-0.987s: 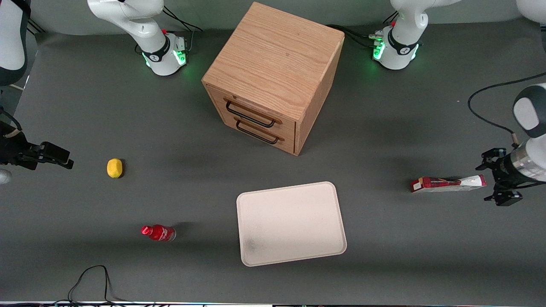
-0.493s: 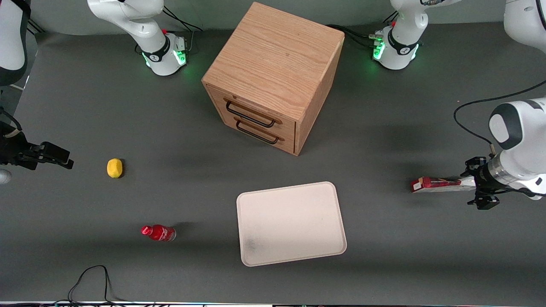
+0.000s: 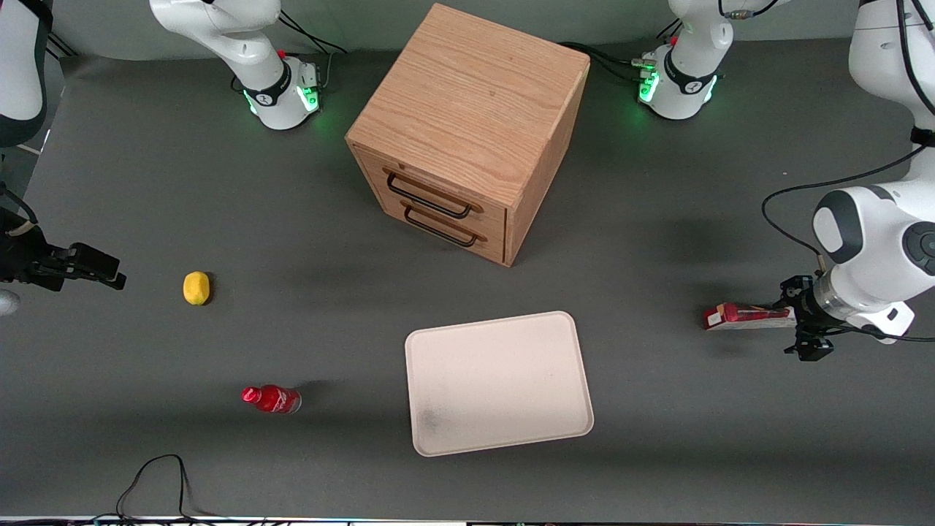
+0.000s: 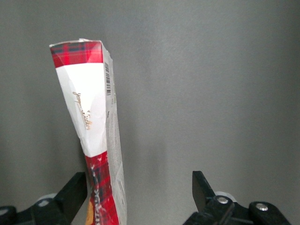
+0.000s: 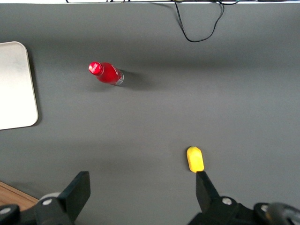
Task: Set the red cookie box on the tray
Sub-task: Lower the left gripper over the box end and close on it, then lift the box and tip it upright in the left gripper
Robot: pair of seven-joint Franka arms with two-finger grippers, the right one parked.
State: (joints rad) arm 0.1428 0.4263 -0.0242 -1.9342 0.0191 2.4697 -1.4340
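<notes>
Here we see the gripper (image 3: 802, 326) well above the table (image 3: 657, 219), fingers spread wide above one end of the red cookie box (image 3: 745, 317) without gripping it. The box lies on the table toward the working arm's end, well apart from the tray (image 3: 497, 383), which sits nearer the front camera than the wooden cabinet (image 3: 467, 131).

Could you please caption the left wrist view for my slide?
Open gripper is still above one end of the red cookie box, which lies on the grey table.
</notes>
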